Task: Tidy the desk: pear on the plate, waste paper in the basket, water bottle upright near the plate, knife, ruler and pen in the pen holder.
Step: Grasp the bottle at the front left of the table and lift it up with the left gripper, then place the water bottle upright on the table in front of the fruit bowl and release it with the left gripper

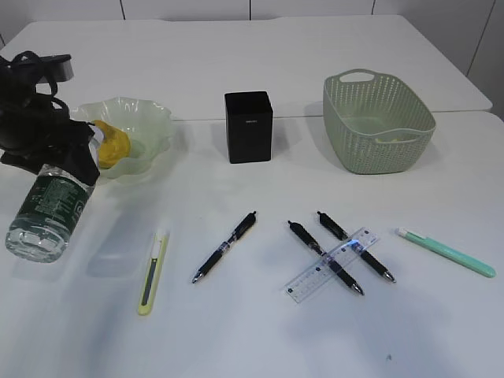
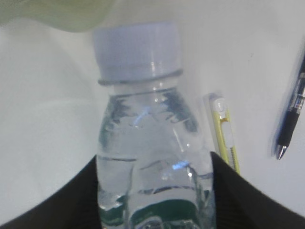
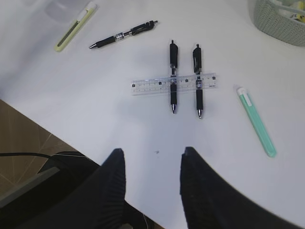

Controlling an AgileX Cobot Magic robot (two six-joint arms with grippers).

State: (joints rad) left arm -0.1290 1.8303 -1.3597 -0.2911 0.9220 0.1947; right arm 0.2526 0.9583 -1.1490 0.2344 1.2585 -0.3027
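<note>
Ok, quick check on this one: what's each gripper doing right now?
Left gripper: shut on the water bottle, held tilted off the table.
Right gripper: open, empty, above the table near the ruler.

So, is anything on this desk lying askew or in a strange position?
Yes. The clear ruler lies across two black pens, resting on top of them instead of flat on the table. The water bottle hangs tilted in the left gripper, not upright.

Black retractable pens: three (image 1: 225, 247) (image 1: 324, 257) (image 1: 356, 246)
Utility knives: two (yellow-green (image 1: 153, 271), mint-green (image 1: 446, 253))
Clear plastic ruler (image 1: 331, 254): one
Clear water bottle (image 1: 52, 209): one
Black square pen holder (image 1: 249, 127): one
Green woven basket (image 1: 376, 121): one
Pale green wavy plate (image 1: 131, 135): one
Yellow pear (image 1: 111, 144): one
</note>
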